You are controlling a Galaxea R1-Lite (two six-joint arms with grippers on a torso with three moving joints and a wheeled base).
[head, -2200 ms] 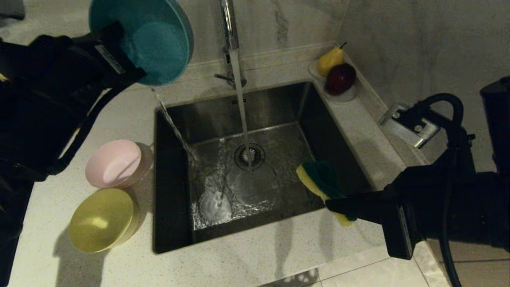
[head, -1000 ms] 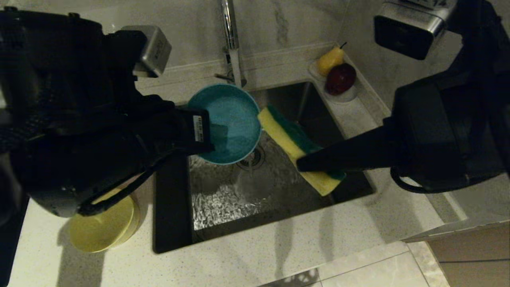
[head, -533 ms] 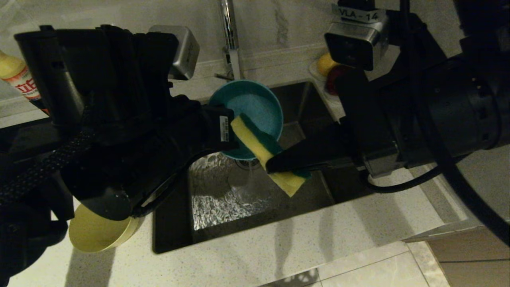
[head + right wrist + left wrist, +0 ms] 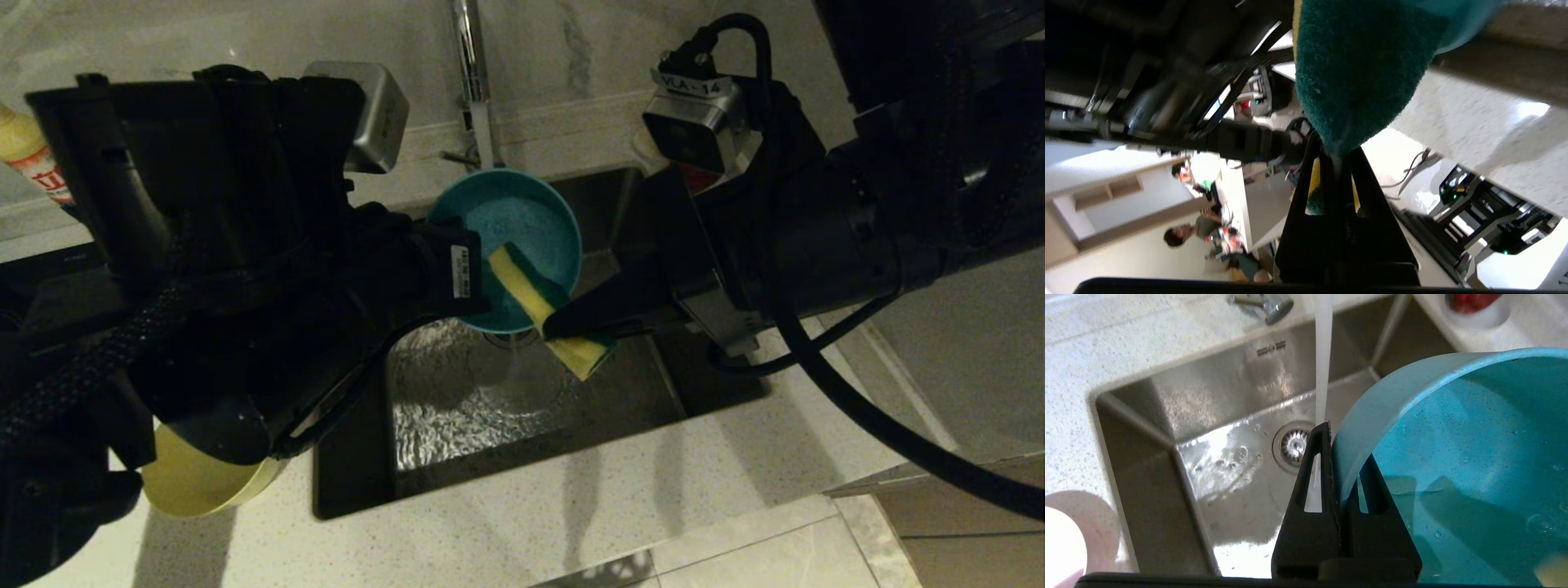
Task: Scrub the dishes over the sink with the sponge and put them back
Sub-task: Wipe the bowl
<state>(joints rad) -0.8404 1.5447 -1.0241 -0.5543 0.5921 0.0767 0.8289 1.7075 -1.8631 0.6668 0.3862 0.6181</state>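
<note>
Sponge (image 4: 539,306), a yellow foam block with a dark green scouring face, is pinched in the right gripper (image 4: 563,327) fingers and held over the mouth of the round light-blue plastic bowl (image 4: 522,237), whose rim the left gripper (image 4: 1337,457) fingers clamp over the steel sink (image 4: 457,408). Scrubbing has yet to begin; next, the sponge needs sweeping around the bowl's inside while the bowl is held steady.

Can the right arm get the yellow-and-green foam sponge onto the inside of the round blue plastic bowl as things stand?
Probably yes. The left gripper holds the blue bowl by its rim over the steel sink, open side toward the right gripper, whose sponge already lies across the bowl's mouth; nothing sits between.
</note>
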